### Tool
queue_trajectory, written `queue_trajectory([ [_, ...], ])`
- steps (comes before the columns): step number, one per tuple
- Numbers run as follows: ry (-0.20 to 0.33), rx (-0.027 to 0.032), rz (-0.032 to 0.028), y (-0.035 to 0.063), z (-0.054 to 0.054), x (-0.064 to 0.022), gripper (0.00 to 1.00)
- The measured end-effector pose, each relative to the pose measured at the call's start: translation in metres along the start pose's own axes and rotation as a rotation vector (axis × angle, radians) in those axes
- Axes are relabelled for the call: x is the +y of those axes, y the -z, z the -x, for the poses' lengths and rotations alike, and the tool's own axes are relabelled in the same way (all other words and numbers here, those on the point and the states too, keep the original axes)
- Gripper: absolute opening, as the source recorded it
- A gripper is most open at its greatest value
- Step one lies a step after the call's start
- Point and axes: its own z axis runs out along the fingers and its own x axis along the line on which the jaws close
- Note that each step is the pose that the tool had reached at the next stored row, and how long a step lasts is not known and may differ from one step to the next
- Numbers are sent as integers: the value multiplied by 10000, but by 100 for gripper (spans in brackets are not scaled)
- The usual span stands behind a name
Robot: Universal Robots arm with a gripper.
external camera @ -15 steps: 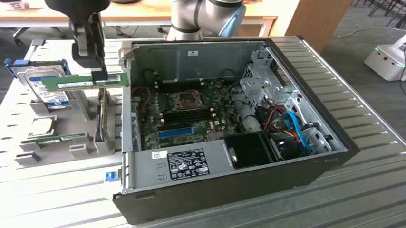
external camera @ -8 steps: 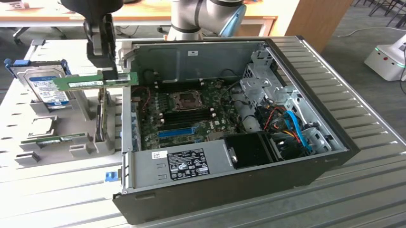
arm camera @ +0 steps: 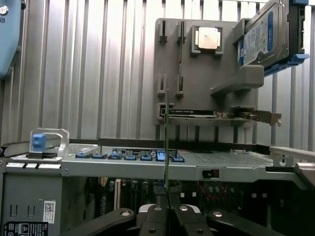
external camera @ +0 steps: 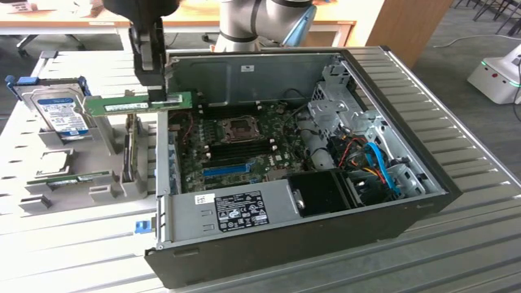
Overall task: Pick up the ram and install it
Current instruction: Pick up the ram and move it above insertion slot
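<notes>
Fingers (arm camera: 153, 223) closed on ram (arm camera: 167, 147); in wrist view board seen edge-on, upright between them. Exterior view: ram held level in air, straddling the wall of open computer case (external camera: 326, 244) on exterior view's left, clear of motherboard (external camera: 244, 146). Just beyond: grey holder rack (external camera: 97, 143) on slatted surface (external camera: 456, 244). Hard drive (external camera: 61, 113) stands in rack.

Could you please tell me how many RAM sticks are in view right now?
2. One ram is held by the gripper over the edge of the computer case; a second stick lies in the grey rack at the exterior view's left. Others may be hidden.
</notes>
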Motion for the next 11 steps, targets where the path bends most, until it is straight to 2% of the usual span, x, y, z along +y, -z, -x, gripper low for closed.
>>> queue_trajectory([
  [11,1,0,0,12,-6,-308,12],
])
